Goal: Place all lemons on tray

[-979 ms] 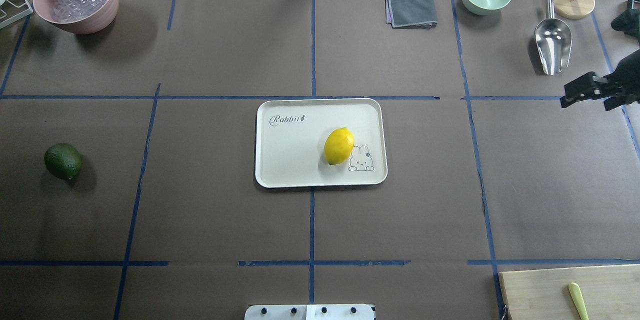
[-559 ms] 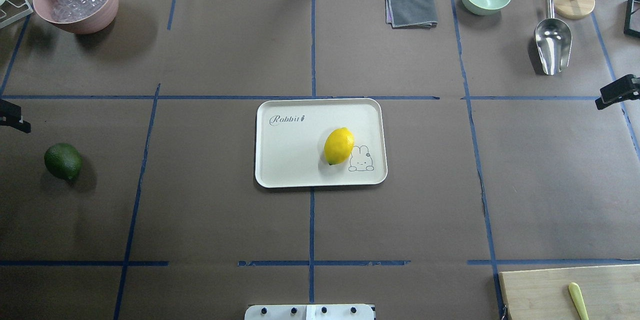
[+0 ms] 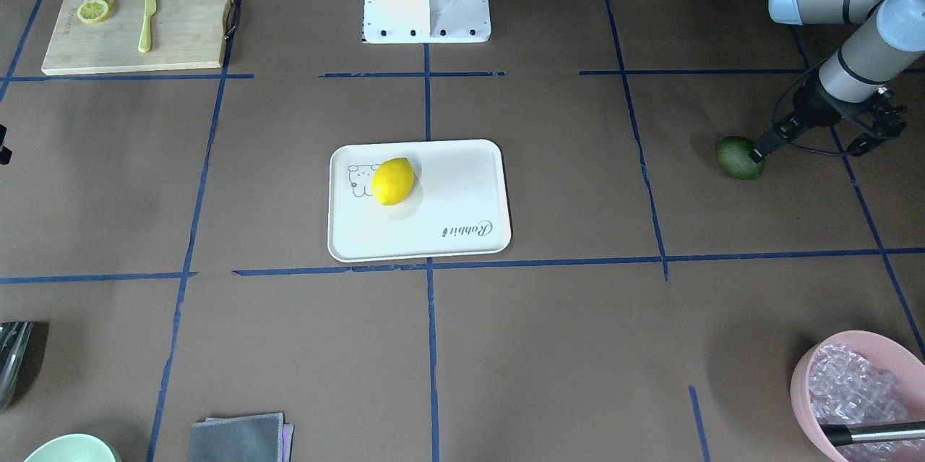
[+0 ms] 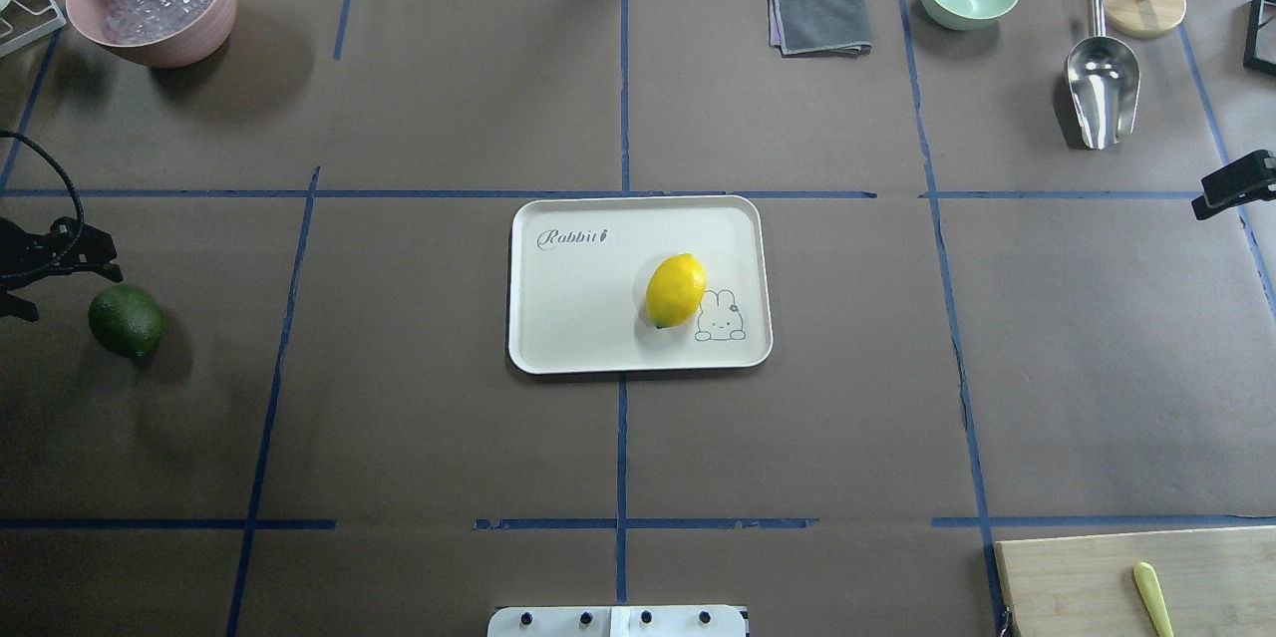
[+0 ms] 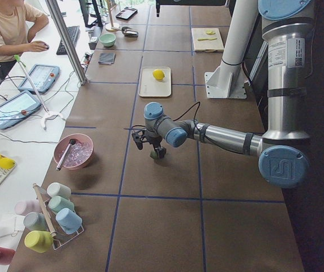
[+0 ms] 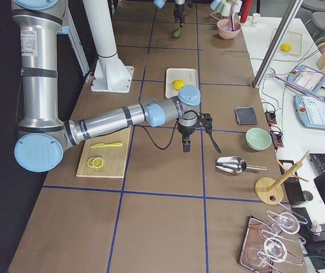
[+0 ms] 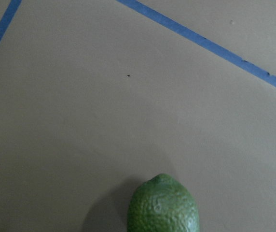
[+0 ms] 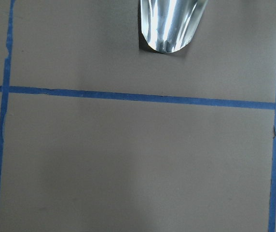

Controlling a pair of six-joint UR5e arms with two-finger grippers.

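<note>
- Lemons: the bright yellow oval lemon (image 4: 676, 290) lay on the cream-white rectangular plastic tray (image 4: 578, 318), just beside the rabbit drawing. The dark green oval lemon (image 4: 126, 320) sat on the brown paper table (image 4: 419, 418), well apart from the tray on my left side.
- Over the last few seconds the left gripper (image 3: 809, 147) had come in from the table's left edge, where it had already been partly in view. It now hung close to the green lemon.
- Its fingers looked spread apart and held nothing. In the left wrist view the green lemon showed only at the bottom edge, so I judged the gripper was not yet centred over the fruit.
- The right gripper (image 4: 1234, 183) had drawn back to the table's right edge, near the shiny steel scoop (image 8: 169, 24). I could not tell whether its fingers were apart or together.
- I took this to mean one lemon was done and the left arm had begun its approach to the last one.
</note>
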